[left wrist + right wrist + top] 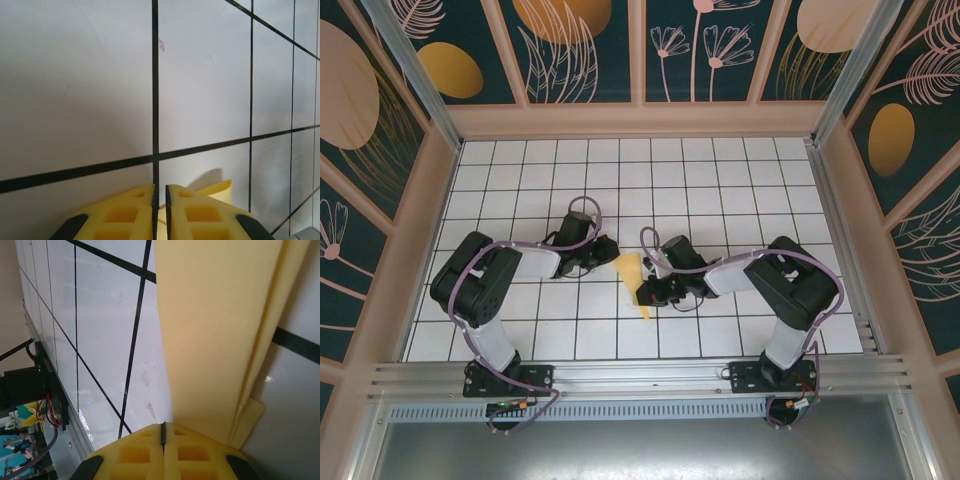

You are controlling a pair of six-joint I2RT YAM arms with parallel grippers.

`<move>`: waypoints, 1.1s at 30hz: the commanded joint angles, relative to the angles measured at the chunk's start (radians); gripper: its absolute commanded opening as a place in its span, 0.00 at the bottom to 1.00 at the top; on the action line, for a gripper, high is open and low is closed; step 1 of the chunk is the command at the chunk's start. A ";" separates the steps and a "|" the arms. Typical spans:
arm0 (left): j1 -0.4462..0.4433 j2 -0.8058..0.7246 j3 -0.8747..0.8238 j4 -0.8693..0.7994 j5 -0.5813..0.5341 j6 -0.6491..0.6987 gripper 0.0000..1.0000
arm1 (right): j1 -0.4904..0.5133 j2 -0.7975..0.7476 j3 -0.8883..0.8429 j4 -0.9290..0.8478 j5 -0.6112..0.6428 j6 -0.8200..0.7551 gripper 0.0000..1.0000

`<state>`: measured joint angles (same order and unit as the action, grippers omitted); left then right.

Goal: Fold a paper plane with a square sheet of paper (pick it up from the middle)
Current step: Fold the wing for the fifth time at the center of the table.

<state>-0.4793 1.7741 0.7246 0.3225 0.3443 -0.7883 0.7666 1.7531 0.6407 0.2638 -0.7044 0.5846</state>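
While the right gripper [162, 424] is clamping, fingers together, on the pale-yellow creased paper wedge [632, 272] mid-table, the left gripper [160, 186] is sitting just beside it w/ fingers nearly touching; can't tell if it's pinching paper. The right gripper's black body is covering part of the wedge's right edge. The white black-gridded table [720, 180] is lying underneath, w/ purple cables [520, 245] looping over both arms.

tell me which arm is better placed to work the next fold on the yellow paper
Right, probably. The right gripper is shut with its tips at the folded paper, which runs straight out from them in its wrist view. The left gripper has just a corner beyond its tips.
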 commanded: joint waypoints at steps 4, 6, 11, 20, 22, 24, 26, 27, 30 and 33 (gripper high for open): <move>0.027 0.003 0.069 -0.112 -0.074 0.055 0.17 | 0.010 0.071 -0.044 -0.158 0.086 -0.016 0.00; 0.032 -0.015 0.077 -0.121 -0.076 0.053 0.17 | 0.010 0.069 -0.044 -0.158 0.086 -0.016 0.00; 0.032 -0.117 0.080 -0.128 -0.055 0.038 0.21 | 0.010 0.069 -0.041 -0.158 0.088 -0.017 0.00; -0.023 -0.216 0.019 -0.017 0.117 -0.048 0.26 | 0.011 0.064 -0.032 -0.149 0.100 -0.013 0.00; -0.061 -0.184 0.021 -0.006 0.134 -0.053 0.26 | 0.010 0.061 -0.033 -0.143 0.104 -0.008 0.00; -0.097 -0.148 0.016 0.023 0.146 -0.068 0.25 | 0.010 0.056 -0.035 -0.137 0.109 -0.003 0.00; -0.107 -0.121 -0.008 0.069 0.135 -0.098 0.24 | 0.010 0.048 -0.042 -0.130 0.116 0.000 0.00; -0.107 -0.108 -0.021 0.082 0.120 -0.114 0.24 | 0.009 0.045 -0.042 -0.129 0.117 -0.001 0.00; -0.109 -0.066 -0.020 0.101 0.100 -0.120 0.24 | 0.009 0.043 -0.042 -0.126 0.114 0.000 0.00; -0.109 -0.004 -0.018 0.141 0.138 -0.135 0.24 | 0.009 0.040 -0.038 -0.132 0.117 -0.003 0.00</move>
<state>-0.5926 1.7344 0.7116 0.3828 0.4576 -0.8936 0.7666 1.7508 0.6418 0.2626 -0.7010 0.5854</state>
